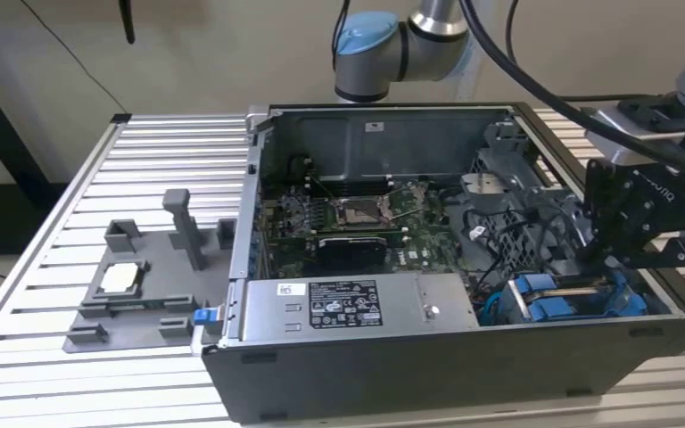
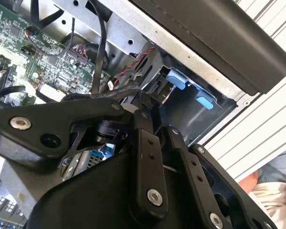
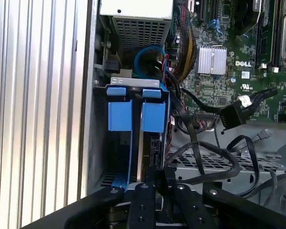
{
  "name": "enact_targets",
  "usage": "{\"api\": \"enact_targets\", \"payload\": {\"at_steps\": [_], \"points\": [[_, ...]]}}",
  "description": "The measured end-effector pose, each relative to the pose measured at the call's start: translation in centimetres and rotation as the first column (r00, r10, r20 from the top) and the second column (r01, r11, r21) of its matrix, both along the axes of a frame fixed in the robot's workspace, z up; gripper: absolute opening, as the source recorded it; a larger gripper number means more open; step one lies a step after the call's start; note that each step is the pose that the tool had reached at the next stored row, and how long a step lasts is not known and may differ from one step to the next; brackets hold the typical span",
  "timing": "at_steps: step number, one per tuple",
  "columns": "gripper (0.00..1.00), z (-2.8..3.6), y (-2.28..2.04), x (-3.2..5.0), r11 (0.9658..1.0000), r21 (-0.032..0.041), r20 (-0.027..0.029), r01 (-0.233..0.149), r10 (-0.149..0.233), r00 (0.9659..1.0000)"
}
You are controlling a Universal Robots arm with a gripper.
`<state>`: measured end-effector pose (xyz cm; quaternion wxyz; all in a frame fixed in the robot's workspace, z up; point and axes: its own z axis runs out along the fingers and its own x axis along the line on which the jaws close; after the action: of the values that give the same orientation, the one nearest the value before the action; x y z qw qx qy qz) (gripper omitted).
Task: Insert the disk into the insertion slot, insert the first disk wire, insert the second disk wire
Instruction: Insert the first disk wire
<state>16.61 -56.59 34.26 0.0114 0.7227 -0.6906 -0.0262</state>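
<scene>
Plainly, a slatted metal table (image 1: 152,152) is seen bearing an open computer case (image 1: 438,374), into which the arm (image 1: 378,45) is lowered at the exterior view's right. The insertion slot (image 1: 574,296) is found in the case's front corner on that side, just beside the long power-supply box (image 1: 342,308). The gripper (image 3: 157,175) is held at the slot's open end, opposite the blue clips (image 3: 154,117). Its jaws are set close together, and a black cable seems to be pinched between them. The disk cannot be made out for certain; a dark slab (image 3: 148,145) seen edge-on inside the slot may be it. A loose black plug (image 3: 230,116) is seen lying over the circuit board (image 3: 214,88), apart from the slot. The wires are therefore judged not yet inserted, and a wire step is taken to be in hand. The next move is judged to call for a straight line to the disk's connector, kept clear of that plug.
</scene>
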Motion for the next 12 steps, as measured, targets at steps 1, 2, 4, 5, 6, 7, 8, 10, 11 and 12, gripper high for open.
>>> {"api": "enact_targets", "payload": {"at_steps": [1,2,4,5,6,7,8,10,11,12], "points": [[0.19,-0.03,0.0,0.17,1.0,0.0,-0.0004,0.0,0.0,1.0],[0.19,-0.08,0.01,0.31,1.0,0.0001,-0.0009,0.0,0.0,1.0],[0.19,-0.16,0.01,0.38,1.0,0.0001,-0.0026,0.005,-0.005,1.0],[0.19,-0.18,0.01,0.38,1.0,-0.0001,-0.0048,0.009,-0.009,1.0],[0.19,-0.2,0.01,0.39,0.9999,0.0,-0.0083,0.011,-0.011,0.9999],[0.19,-0.21,0.0,0.41,0.9999,-0.0001,-0.0138,0.013,-0.013,0.9998],[0.19,-0.22,0.0,0.42,0.9999,0.0,-0.0207,0.014,-0.014,0.9997],[0.19,-0.22,-0.01,0.43,0.9999,-0.0002,-0.0271,0.015,-0.015,0.9995],[0.19,-0.22,0.0,0.43,0.9999,-0.0001,-0.0271,0.015,-0.015,0.9995],[0.19,-0.22,-0.01,0.43,0.9999,-0.0001,-0.0271,0.016,-0.016,0.9995]]}}
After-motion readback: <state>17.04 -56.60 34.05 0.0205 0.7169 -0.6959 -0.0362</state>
